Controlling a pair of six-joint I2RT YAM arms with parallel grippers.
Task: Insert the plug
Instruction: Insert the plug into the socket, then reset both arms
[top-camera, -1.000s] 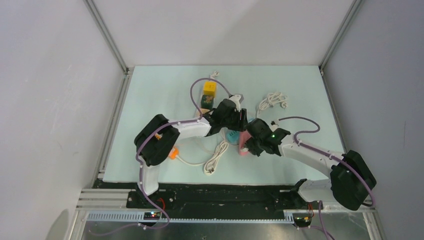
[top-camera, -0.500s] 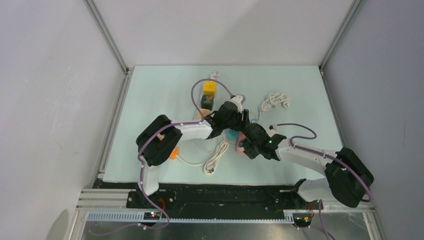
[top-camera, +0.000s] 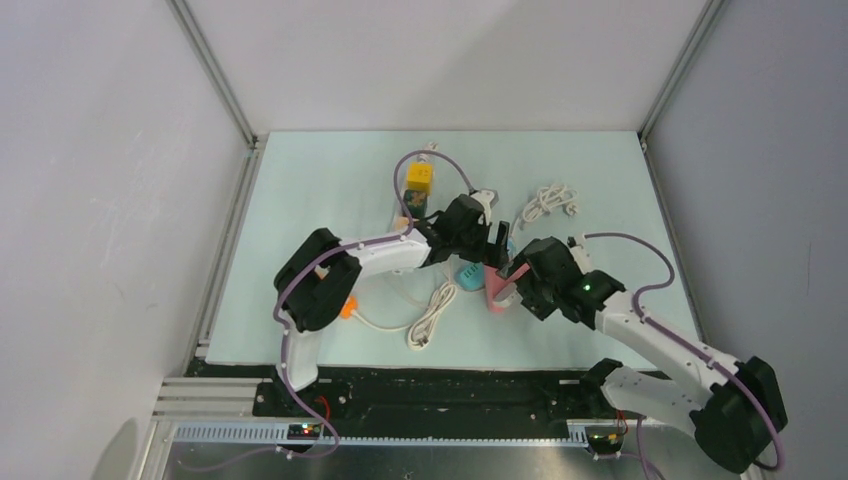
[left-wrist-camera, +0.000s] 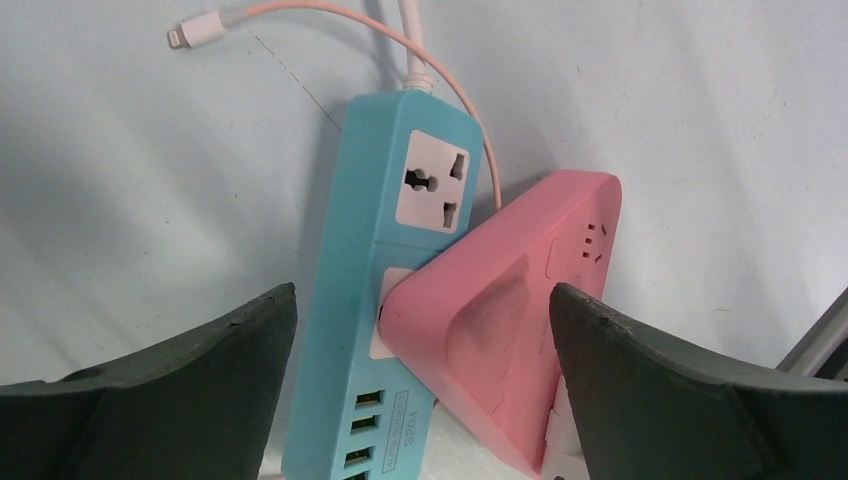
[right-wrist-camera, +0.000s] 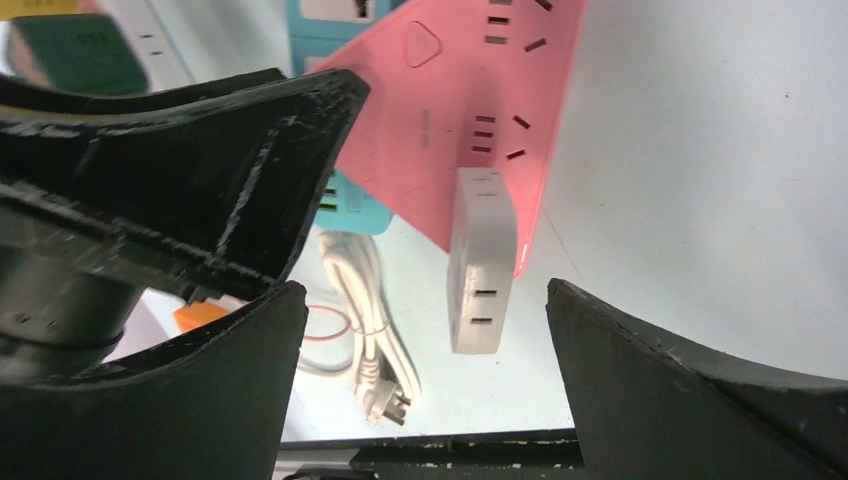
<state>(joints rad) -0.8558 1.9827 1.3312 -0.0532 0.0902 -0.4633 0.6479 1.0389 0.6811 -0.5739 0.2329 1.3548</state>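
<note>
You're seeing left gripper (left-wrist-camera: 422, 300), right gripper (right-wrist-camera: 425, 290) gaping. One pink strip (left-wrist-camera: 520, 300), carrying one white plug (right-wrist-camera: 478, 260), is partly hiding one blue strip (left-wrist-camera: 360, 250).

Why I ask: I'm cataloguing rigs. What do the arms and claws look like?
The left arm and right arm have white links with black joint housings; a purple cable loops along each. A green light glows on the right wrist. The left claw and right claw have broad, dark fingers tapering to blunt tips.
</note>
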